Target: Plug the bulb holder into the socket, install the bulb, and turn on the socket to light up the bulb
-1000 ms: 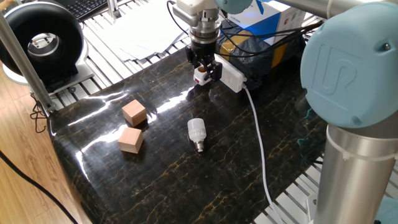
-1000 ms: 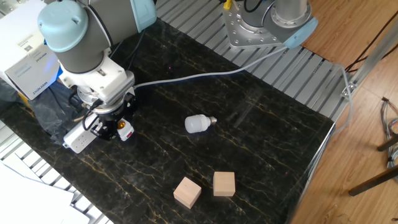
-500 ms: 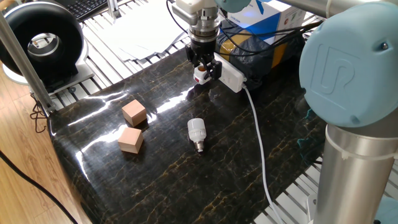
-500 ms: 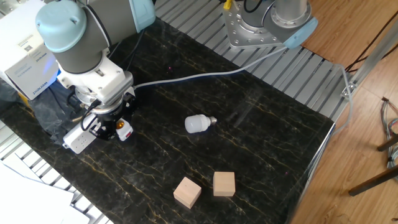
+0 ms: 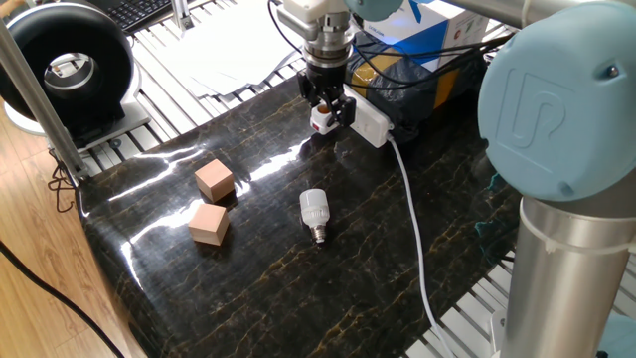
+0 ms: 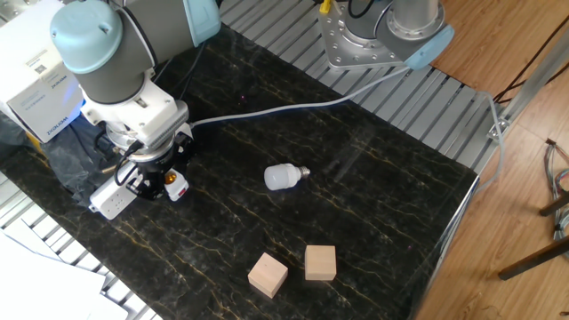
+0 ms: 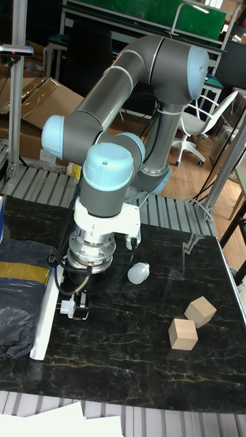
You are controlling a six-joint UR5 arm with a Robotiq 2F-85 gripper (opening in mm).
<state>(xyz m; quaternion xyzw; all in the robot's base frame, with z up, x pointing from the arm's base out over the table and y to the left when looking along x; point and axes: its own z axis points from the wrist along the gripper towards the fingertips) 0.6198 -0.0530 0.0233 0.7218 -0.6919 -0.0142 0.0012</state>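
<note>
Tall fixed view has the gripper [image 7: 77, 307] clamped on the light, rigid bulb holder [image 5: 321, 120] by its flat sides, right at the socket [image 5: 370, 121].

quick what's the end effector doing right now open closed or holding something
End effector: closed on the bulb holder, at the long side of the power strip.

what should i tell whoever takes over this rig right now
Gripper: shut on the bulb holder, held at the long side of the socket.
Whether the holder is fully plugged in cannot be told.
Bulb: lying loose mid-table, untouched.
Two wooden blocks sit aside, not part of the job.
Left: confirm plug-in, release, screw in the bulb, switch the socket on.
</note>
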